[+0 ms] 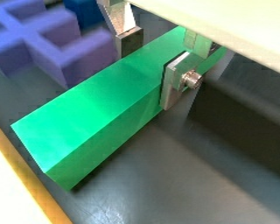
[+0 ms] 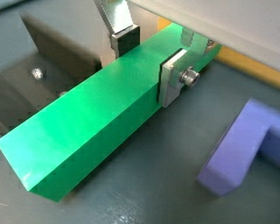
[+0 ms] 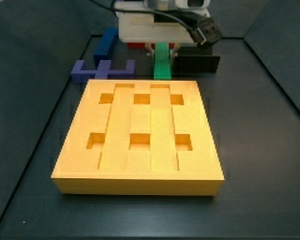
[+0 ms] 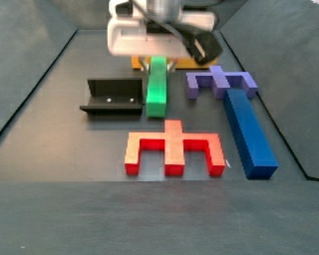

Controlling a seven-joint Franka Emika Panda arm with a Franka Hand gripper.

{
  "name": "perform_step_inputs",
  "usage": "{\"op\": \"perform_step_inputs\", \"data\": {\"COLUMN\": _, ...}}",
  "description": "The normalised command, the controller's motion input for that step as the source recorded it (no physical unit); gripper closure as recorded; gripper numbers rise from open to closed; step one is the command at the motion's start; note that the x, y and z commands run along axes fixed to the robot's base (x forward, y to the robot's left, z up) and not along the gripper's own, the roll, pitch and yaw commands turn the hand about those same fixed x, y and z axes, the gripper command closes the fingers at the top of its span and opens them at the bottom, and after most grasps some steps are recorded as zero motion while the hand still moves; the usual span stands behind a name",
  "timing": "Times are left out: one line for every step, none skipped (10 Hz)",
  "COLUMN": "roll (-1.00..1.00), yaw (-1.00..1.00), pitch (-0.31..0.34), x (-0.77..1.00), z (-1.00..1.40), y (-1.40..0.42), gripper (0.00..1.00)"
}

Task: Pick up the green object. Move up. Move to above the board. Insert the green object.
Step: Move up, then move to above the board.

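The green object (image 1: 90,114) is a long plain bar held just above the dark floor, also in a wrist view (image 2: 84,131). My gripper (image 1: 152,66) straddles it near its middle, with one silver finger (image 1: 175,80) flat against its side and the dark pad of the other finger against the opposite side; it is shut on the bar, as the wrist view (image 2: 149,63) also shows. In a side view the green object (image 3: 161,62) is just behind the yellow-orange board (image 3: 78,150), under the gripper (image 3: 165,42). In a side view the green object (image 4: 157,90) is below the gripper (image 4: 157,60).
The dark fixture (image 4: 113,98) stands right beside the bar; it also shows in a side view (image 3: 198,65). A purple forked piece (image 4: 218,80), a long blue bar (image 4: 250,129) and a red notched block (image 4: 175,151) lie on the floor nearby.
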Motion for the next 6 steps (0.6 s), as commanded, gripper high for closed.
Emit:
{"op": "perform_step_inputs", "data": {"roll": 0.01, "yaw": -0.03, "pitch": 0.047, "x": -0.10, "z": 0.45, "y": -0.03, "gripper": 1.00}}
{"op": "perform_step_inputs", "data": {"roll": 0.02, "yaw": -0.01, "pitch": 0.018, "x": -0.05, "z": 0.21, "y": 0.00, "gripper": 1.00}}
{"op": "perform_step_inputs", "data": {"roll": 0.00, "yaw": 0.00, "pitch": 0.000, "x": 0.00, "z": 1.40, "y": 0.00, "gripper": 1.00}}
{"op": "perform_step_inputs", "data": {"roll": 0.00, "yaw": 0.01, "pitch": 0.014, "x": -0.01, "z": 1.40, "y": 0.00, "gripper": 1.00}}
{"op": "perform_step_inputs", "data": {"roll": 0.00, "yaw": 0.00, "pitch": 0.034, "x": -0.03, "z": 1.40, "y": 0.00, "gripper": 1.00}}
{"op": "perform_step_inputs", "data": {"roll": 0.01, "yaw": 0.00, "pitch": 0.008, "x": 0.00, "z": 1.40, "y": 0.00, "gripper": 1.00}}
